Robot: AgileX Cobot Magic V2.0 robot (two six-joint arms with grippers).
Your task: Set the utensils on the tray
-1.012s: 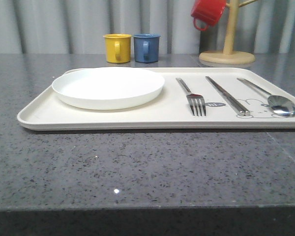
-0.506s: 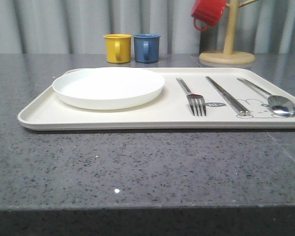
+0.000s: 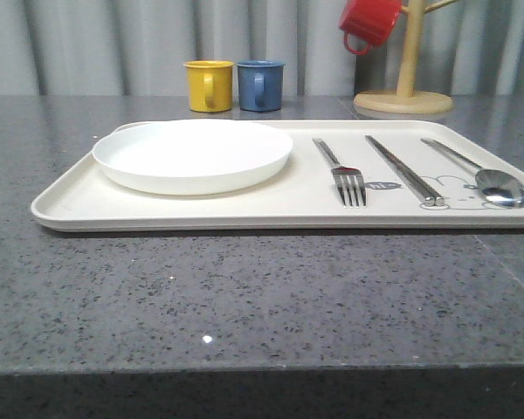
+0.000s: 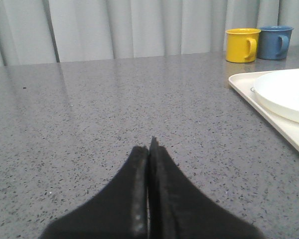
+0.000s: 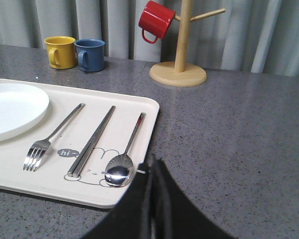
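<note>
On the cream tray [image 3: 183, 209] across the middle of the front view, the white plate [image 3: 192, 154] sits left, and right of it lie the fork [image 3: 342, 173], chopsticks [image 3: 404, 169] and spoon [image 3: 479, 173], side by side. Each runs lengthwise from upper left to lower right, tines and bowl at the near end. The left gripper [image 4: 149, 149] is pressed together over bare counter [image 4: 114, 109]; the right gripper [image 5: 152, 167], closed on nothing, sits just beside the spoon's bowl.
</note>
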